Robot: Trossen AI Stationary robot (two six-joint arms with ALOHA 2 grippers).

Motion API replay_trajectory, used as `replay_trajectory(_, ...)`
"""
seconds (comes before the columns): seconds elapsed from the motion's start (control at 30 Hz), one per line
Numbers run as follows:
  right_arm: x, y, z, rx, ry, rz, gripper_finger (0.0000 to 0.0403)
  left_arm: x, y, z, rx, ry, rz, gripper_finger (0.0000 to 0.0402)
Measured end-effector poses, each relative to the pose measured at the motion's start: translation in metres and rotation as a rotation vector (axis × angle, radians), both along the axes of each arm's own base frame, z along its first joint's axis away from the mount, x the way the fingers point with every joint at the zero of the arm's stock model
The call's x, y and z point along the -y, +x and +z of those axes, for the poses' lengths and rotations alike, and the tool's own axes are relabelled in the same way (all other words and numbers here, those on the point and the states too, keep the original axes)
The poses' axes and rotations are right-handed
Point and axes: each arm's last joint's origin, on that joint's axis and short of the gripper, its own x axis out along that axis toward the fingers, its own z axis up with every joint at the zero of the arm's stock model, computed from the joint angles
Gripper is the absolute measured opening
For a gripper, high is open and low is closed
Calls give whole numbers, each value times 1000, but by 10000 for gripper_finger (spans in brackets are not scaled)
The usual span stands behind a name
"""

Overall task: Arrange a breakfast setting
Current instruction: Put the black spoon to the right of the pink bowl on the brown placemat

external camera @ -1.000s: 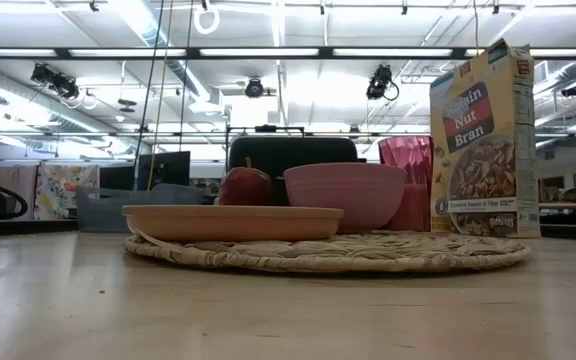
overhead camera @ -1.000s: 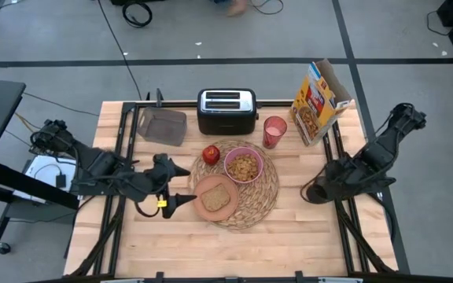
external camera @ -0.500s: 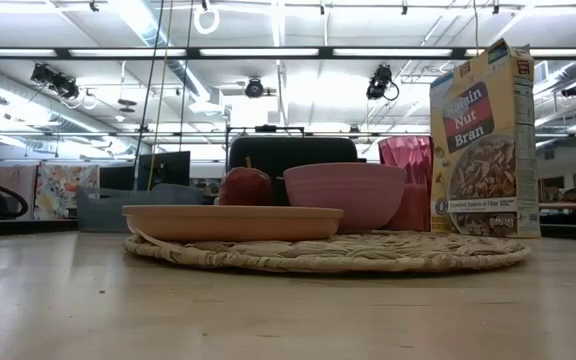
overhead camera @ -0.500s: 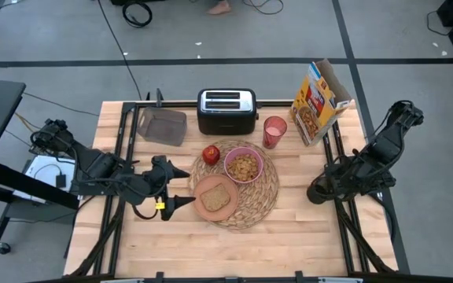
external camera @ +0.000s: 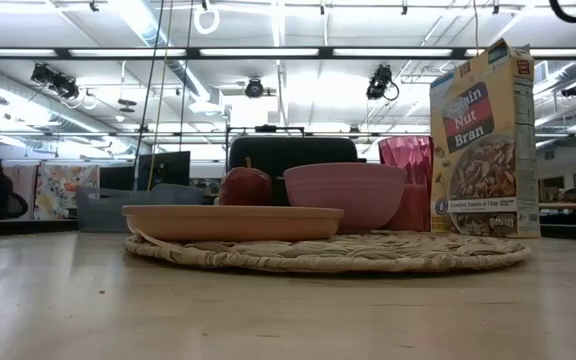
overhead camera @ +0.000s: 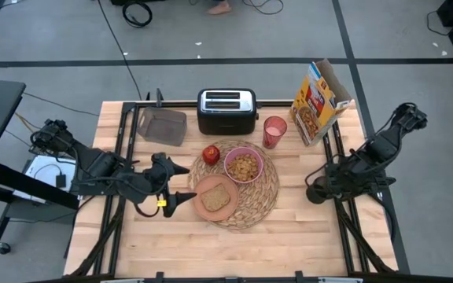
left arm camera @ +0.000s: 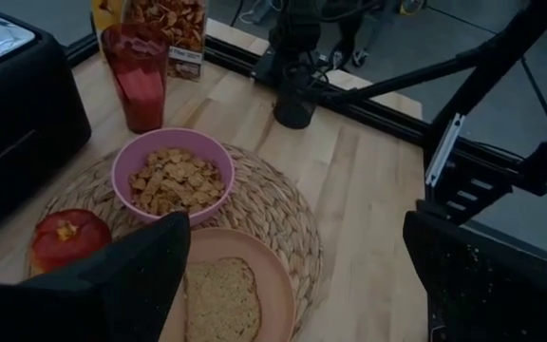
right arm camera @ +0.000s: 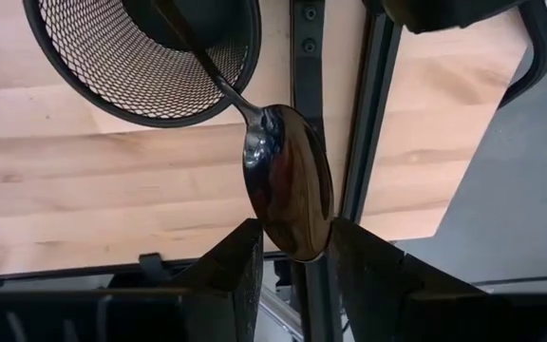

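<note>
The round straw placemat lies mid-table. On it sit the pink bowl with cereal, the salmon-tan plate with the toast slice, and the red apple. The pinkish-red cup stands just beyond the mat. My left gripper is open and empty, just left of the plate. My right gripper is at the table's right edge, over a black mesh cup, part open around the metal spoon. My right gripper has the spoon's bowl end between its two part-open fingers, not yet pinched, coming from above and pointing down. The spoon stands bowl end up, and its handle slants down into the black mesh cup.
The black-and-silver toaster stands at the far edge, a grey container to its left, and the yellow cereal box at the far right. Black rails run along the table's right edge. Bare wood lies near the front edge.
My right arm has shifted a little over the mesh cup, while its gripper has stayed at the cup. My left gripper and the breakfast things have kept still.
</note>
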Motion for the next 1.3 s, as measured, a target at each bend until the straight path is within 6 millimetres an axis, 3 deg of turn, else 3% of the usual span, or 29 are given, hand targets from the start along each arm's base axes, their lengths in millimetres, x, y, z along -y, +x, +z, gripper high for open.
replay_trajectory(0.73, 0, 12, -15, -13, 25, -93, 127, 0, 0, 0, 0, -1, -1, 389)
replay_trajectory(1.2, 1, 14, -15, 12, 31, -99, 15, 0, 0, 0, -1, -2, -2, 389)
replay_trajectory(1.3, 1, 14, -14, 17, 26, -101, 8, 0, 0, 0, -1, -1, -2, 389)
